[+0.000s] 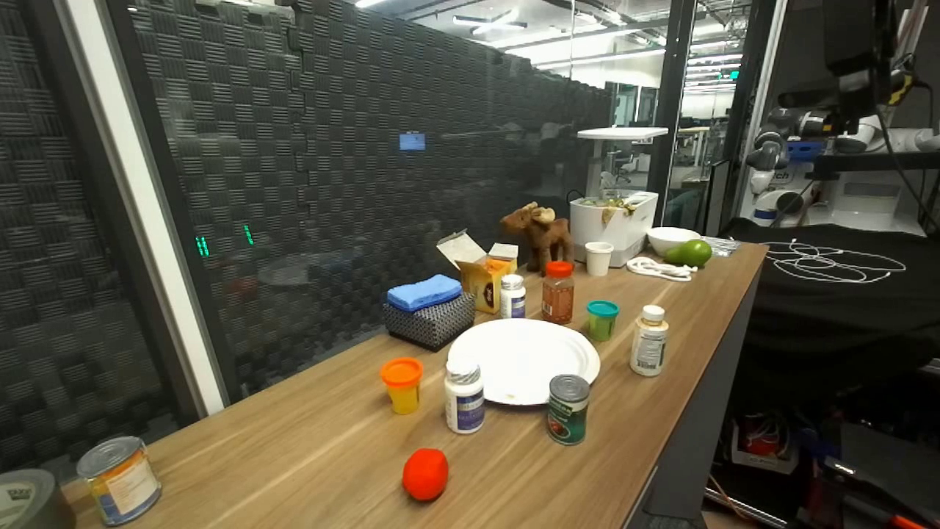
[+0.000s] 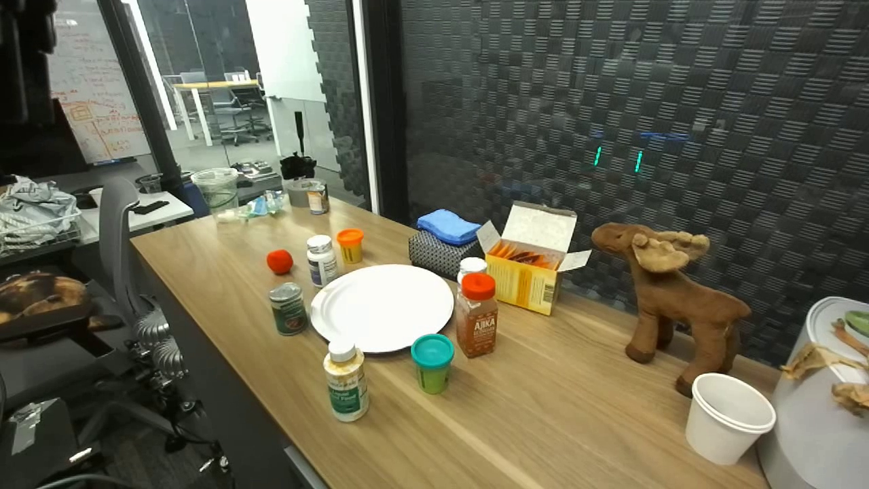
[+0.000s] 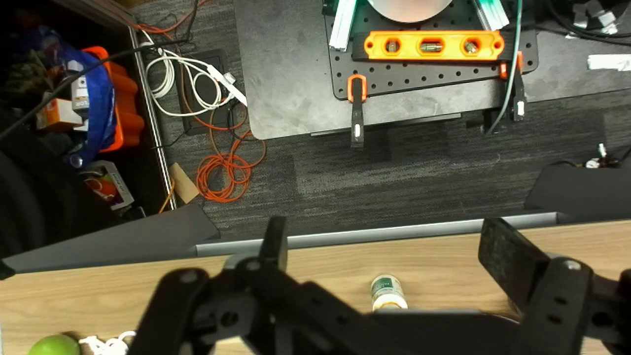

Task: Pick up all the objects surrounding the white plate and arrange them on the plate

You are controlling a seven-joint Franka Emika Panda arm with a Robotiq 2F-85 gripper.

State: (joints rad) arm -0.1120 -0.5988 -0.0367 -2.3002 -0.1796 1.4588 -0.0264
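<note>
One empty, wide-spread pincer (image 3: pixel 389 246) hangs high, the wrist view showing a white bottle (image 3: pixel 388 295) at six o'clock, an orange level (image 3: pixel 431 46) at twelve.

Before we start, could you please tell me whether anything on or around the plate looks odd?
In an exterior view, the white plate shows a small yellowish mark near its rim: odd on plain white, possibly a stain. Nothing nearby looks toppled.
</note>
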